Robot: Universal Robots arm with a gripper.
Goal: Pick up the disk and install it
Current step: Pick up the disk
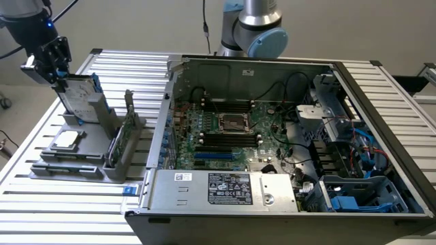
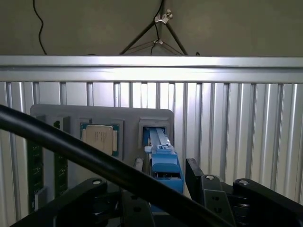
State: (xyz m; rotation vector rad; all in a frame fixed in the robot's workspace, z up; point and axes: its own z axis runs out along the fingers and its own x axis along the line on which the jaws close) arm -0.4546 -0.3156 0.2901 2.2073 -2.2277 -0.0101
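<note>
Hanging the gripper (image 1: 58,75) right over the disk (image 1: 76,94) at the exterior view's far left, with fingers (image 2: 194,172) spread wide and clamping nothing. Straddling the disk's blue carrier edge in the wrist view, one finger to each side, apparently just clear of the plastic, though hard to be sure of contact from this angle. Finding the disk standing upright on edge in a slot of the grey holder (image 1: 68,168) on the slatted table (image 1: 41,214), well apart from the open computer case (image 1: 245,71). Sharing that holder with a small square chip (image 1: 68,139) lying flat and a green circuit card (image 1: 121,137) standing on edge, both beside the disk and apart from the gripper. Judging the disk as stiff and fairly dense for its size, with a metal body, no give, and probably little tolerance for knocks. Judging the bare metal face and white label as slick, and the blue carrier as the surer hold. Favouring a grip across the thin sides near the upper end, squarely on the carrier, away from the label face. Noting a black cable (image 2: 94,161) crossing the wrist view close to the fingers.
</note>
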